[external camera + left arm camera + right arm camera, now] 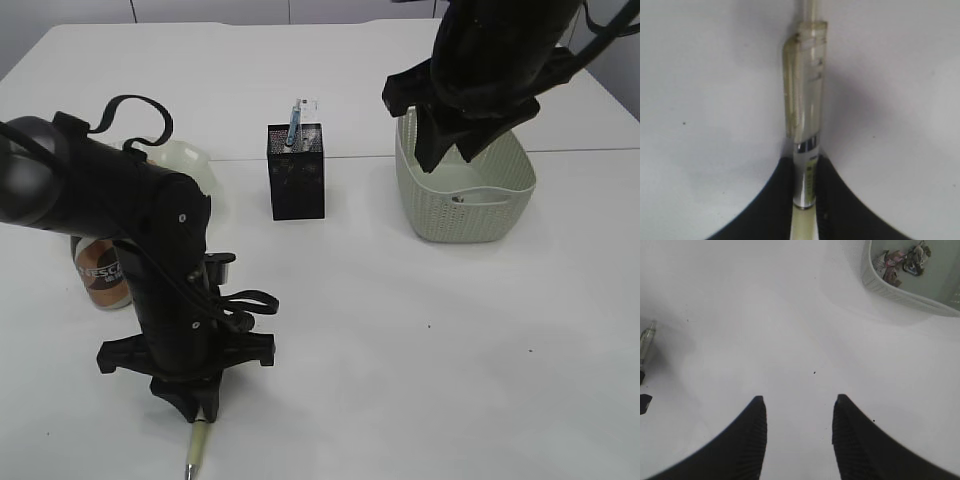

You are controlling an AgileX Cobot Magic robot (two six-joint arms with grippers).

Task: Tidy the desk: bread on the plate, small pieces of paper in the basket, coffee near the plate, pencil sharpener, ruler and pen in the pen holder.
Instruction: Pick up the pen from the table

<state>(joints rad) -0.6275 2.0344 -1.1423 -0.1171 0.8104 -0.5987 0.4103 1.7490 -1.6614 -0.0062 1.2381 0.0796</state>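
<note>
Wide white bench (pixel 420 340), seen from chest height. At far left, brown coffee bottle (pixel 102 275) upright, partly hidden behind the black left arm. Just behind it, pale green ruffled plate (pixel 185 160), mostly covered by the same arm; bread not visible. Left pincer (pixel 203 408) pressed down near the front edge of the bench, closed around a pen (pixel 196 447) whose pale yellowish barrel pokes out toward the camera. From the left wrist, black fingers (pixel 775 200) clamped on either side of the pen (pixel 805 115), clear cap and clip pointing away, lying on or just above the white surface; cannot tell which. At centre, black mesh pen holder (pixel 296 172) upright, with a clear ruler (pixel 310 108) and a bluish stick-like item standing inside. To the right, grey-green woven basket (pixel 465 195). Right pincer (pixel 447 150) hanging above the basket's left rim, empty. From the right wrist, two black fingers (pixel 747 440) spread apart over bare bench, basket rim (pixel 900 292) at top right with crumpled paper pieces (pixel 900 262) lying inside.
</note>
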